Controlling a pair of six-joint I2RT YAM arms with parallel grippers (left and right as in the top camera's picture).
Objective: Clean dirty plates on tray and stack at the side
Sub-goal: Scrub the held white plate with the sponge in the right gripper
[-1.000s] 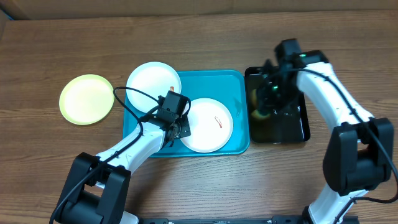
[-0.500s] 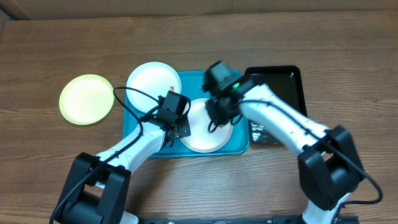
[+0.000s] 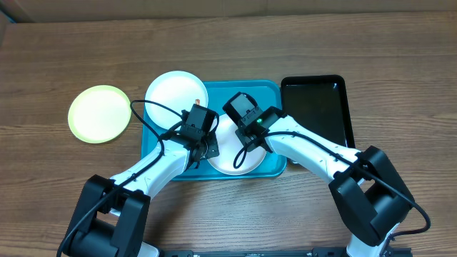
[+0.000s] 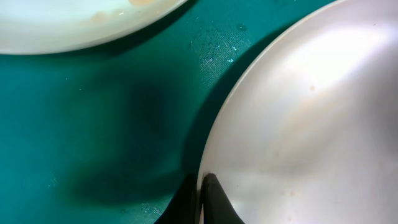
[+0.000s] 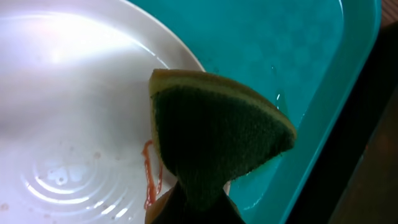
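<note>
Brown wood-grain table (image 3: 57, 50), glossy black rectangular tray (image 3: 318, 107) lying on it right of centre, yellow sponge (image 5: 214, 134) with dark green scouring face.

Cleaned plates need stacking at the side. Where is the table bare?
Bare table lies around the lime plate and right of the black tray. The blue tray is crowded: far white plate, near white plate, sponge.

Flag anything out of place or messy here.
The back plate overhangs the far-left corner of the tray instead of lying inside it. The front plate carries a red smear beside the sponge in the right gripper. Droplets wet the tray floor. Nothing looks damaged.
</note>
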